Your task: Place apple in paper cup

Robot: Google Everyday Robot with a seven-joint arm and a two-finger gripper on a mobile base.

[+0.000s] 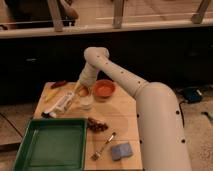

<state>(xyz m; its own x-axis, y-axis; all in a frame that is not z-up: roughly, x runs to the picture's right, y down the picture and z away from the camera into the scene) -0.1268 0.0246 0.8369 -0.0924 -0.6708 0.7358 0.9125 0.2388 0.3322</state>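
Note:
The paper cup (86, 103), small and white, stands on the wooden table (125, 117) left of the orange bowl (104, 90). My gripper (82, 90) hangs at the end of the white arm (115, 72), just above and slightly left of the cup's mouth. A small orange-red patch, the apple (83, 92), shows at the gripper's tip, close over the cup's rim. The gripper hides most of the apple, and I cannot tell whether it touches the cup.
A green tray (50, 145) sits at the front left. A dark red-brown clustered lump (96, 125), a fork (103, 146) and a blue sponge (121, 150) lie at the front. A white tube (60, 104) and a red item (57, 84) lie at the left.

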